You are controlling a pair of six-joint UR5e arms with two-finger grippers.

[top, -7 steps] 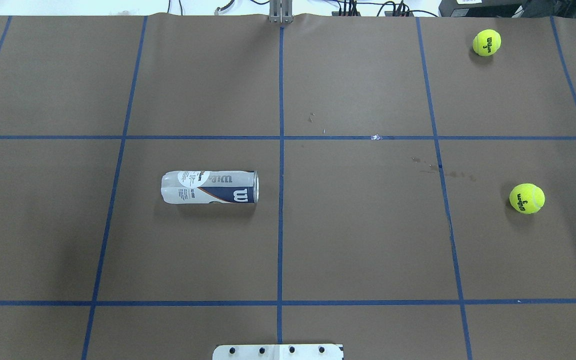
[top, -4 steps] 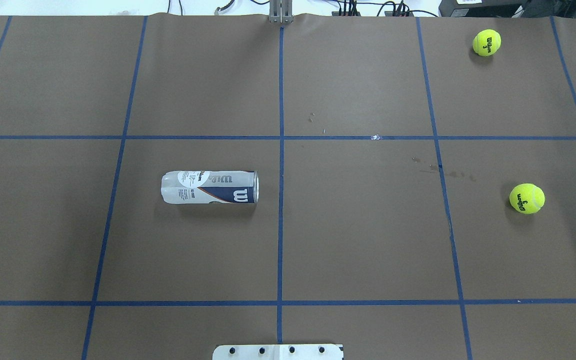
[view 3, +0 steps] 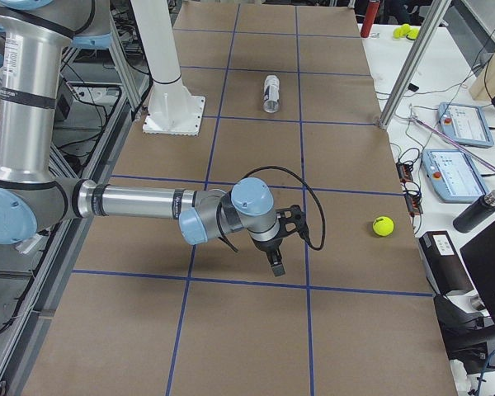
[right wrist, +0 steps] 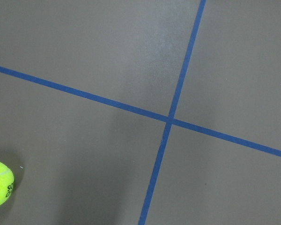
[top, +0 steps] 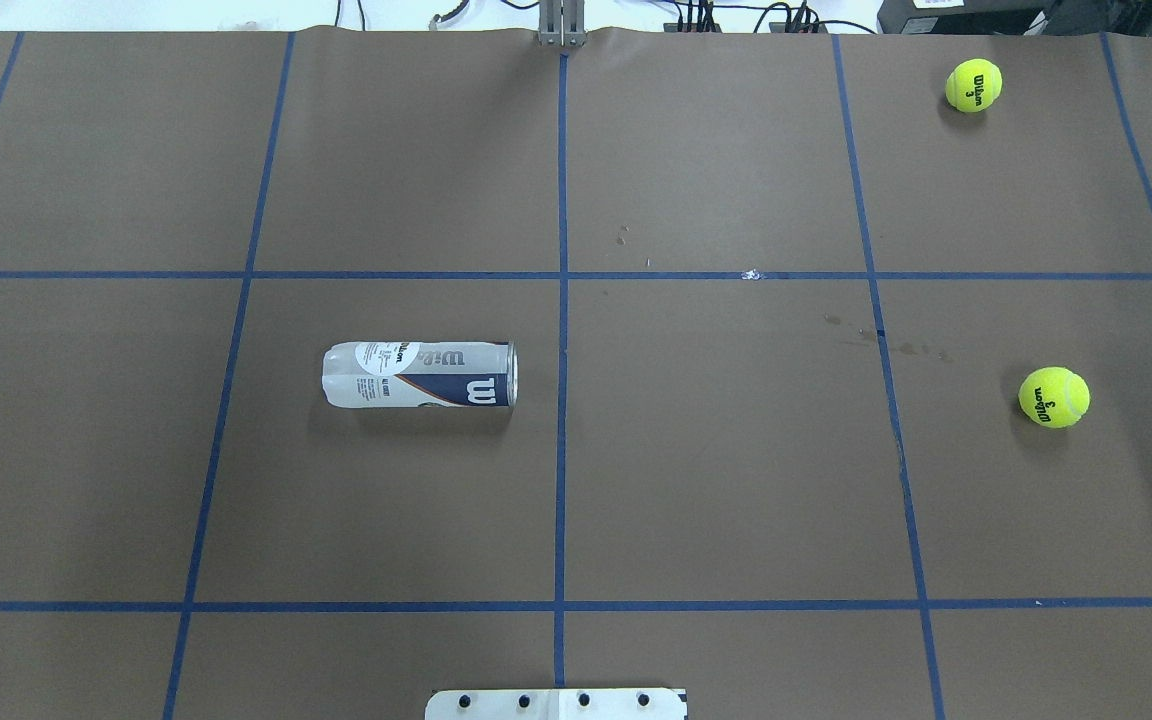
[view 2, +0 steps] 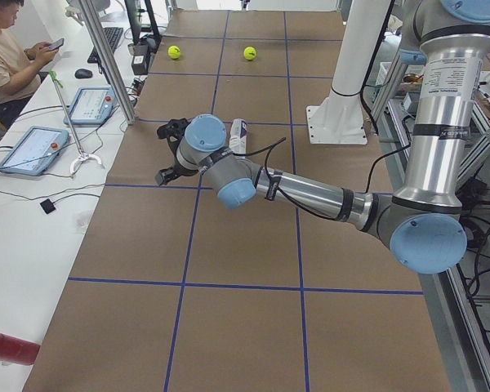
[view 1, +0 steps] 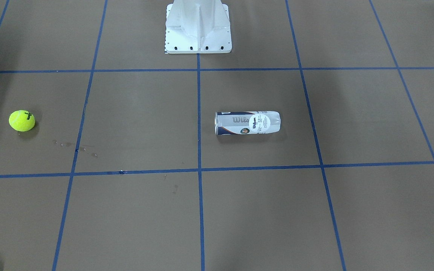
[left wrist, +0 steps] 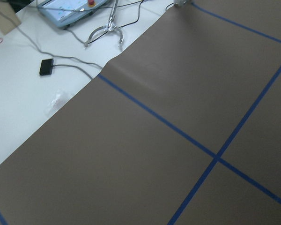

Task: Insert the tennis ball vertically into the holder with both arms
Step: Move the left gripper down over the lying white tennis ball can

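Observation:
The holder, a clear Wilson can with a navy-and-white label, lies on its side left of the table's centre line, its open end toward the centre; it also shows in the front view. One tennis ball sits at the right, another at the far right corner. My left gripper hovers over the table's left end, apart from the holder. My right gripper hovers over the right end, short of the near ball. Both are open.
The white metal base stands at the robot's side of the table. Blue tape lines grid the brown cover. Control tablets and cables lie beside the left end, where a person sits. More tablets lie beside the right end.

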